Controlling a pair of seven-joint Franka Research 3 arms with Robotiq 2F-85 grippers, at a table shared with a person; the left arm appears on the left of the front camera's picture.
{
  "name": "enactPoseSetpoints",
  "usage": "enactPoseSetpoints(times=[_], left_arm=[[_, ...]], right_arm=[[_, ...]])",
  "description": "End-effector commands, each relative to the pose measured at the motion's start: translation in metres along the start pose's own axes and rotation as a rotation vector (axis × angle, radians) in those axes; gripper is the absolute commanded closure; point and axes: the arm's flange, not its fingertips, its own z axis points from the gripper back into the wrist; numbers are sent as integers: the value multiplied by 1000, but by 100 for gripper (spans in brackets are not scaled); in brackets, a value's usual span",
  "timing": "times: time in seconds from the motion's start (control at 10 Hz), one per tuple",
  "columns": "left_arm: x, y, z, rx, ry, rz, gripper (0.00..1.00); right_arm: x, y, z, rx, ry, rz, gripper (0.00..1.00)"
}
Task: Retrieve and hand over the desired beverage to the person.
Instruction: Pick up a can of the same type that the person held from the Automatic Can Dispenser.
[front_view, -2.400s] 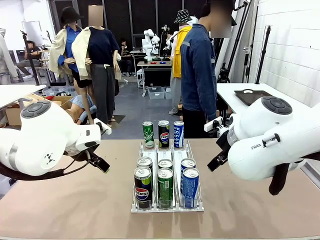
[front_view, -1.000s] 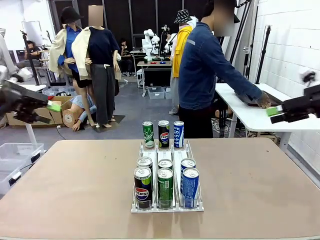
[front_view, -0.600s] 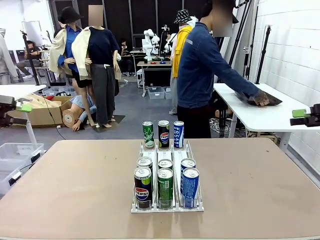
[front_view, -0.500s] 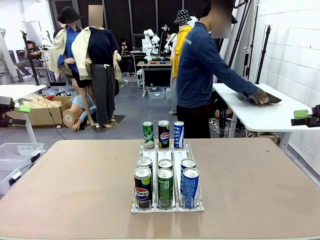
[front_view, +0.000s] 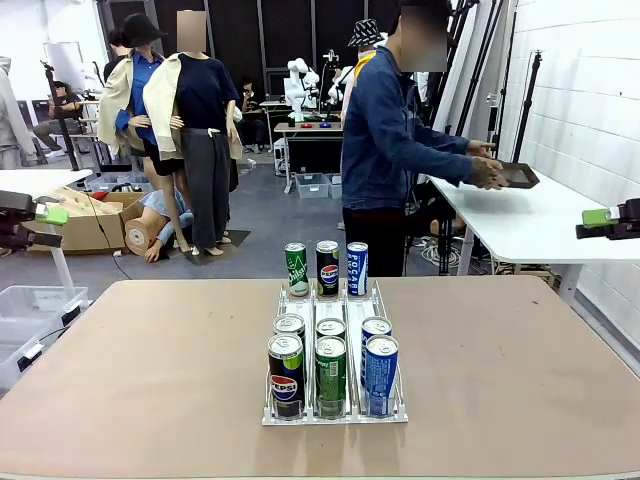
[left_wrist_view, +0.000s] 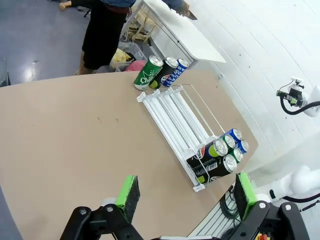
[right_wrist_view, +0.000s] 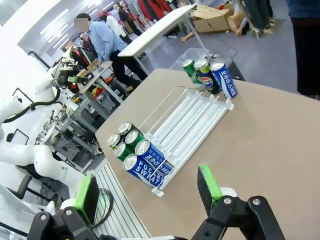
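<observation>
Left gripper (left_wrist_view: 186, 195) and right gripper (right_wrist_view: 147, 192) both hang empty with fingers wide apart above the desk (front_view: 150, 380), where beverage cans (front_view: 331, 372) stand in a clear rack (front_view: 345, 303) at its middle, and the person (front_view: 385, 150) stands beyond the far edge, turned right.

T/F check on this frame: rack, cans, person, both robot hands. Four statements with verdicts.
1. The robot's left hand and right hand are both open and empty. True.
2. The rack holds six cans. True.
3. One can lies tipped over. False: all of them stand upright.
4. The person reaches toward the cans. False: the person faces the white side table, holding a dark flat object over it.
</observation>
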Motion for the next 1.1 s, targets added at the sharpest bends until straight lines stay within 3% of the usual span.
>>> enactPoseSetpoints(times=[0.0, 1.0], left_arm=[[-11, 18, 5, -34, -14, -22, 0], [-20, 23, 0, -35, 18, -1, 0]], right_arm=[[5, 2, 1, 14, -23, 7, 0], [4, 3, 4, -7, -5, 9, 0]])
